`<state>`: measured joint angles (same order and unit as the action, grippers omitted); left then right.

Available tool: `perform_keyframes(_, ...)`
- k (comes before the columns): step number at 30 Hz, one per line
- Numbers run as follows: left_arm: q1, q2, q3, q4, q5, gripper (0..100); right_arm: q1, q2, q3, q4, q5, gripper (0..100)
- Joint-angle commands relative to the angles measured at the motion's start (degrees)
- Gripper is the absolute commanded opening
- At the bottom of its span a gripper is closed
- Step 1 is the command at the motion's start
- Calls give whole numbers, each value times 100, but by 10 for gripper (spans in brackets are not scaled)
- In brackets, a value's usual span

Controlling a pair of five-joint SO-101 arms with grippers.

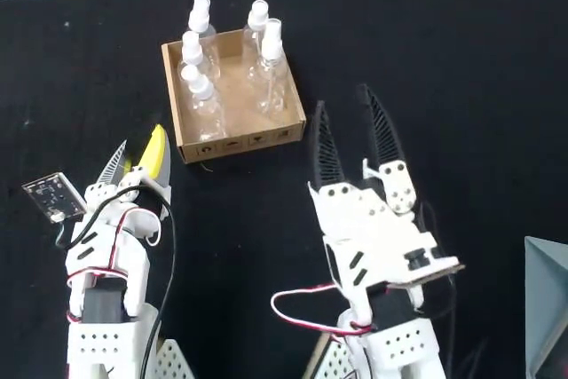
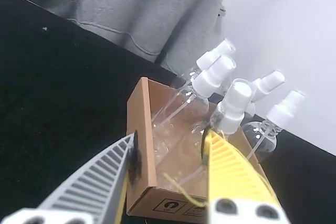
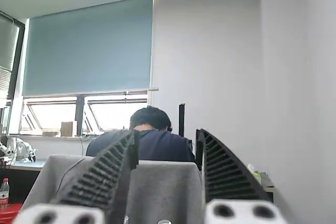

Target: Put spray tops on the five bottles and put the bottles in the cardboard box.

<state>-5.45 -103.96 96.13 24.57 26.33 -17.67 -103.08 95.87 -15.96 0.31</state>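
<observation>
Five clear plastic bottles with white spray tops stand inside the brown cardboard box just beyond the left fingers; left and right fingers gape empty; task seems finished

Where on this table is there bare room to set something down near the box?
Bare table right of the cardboard box, beyond the right gripper; also left of the box, past the left gripper. Crowded: the box itself, holding five bottles.
</observation>
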Motion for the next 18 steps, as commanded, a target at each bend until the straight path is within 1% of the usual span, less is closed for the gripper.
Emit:
perform_keyframes(1,13,-9,127,-114,9,198,53,-602,-75,369,-44,127)
perform_keyframes(7,13,-9,127,-26,9,198,62,-558,-119,360,-18,127)
perform_keyframes(18,13,-18,127,-9,9,198,88,-558,-646,387,0,127)
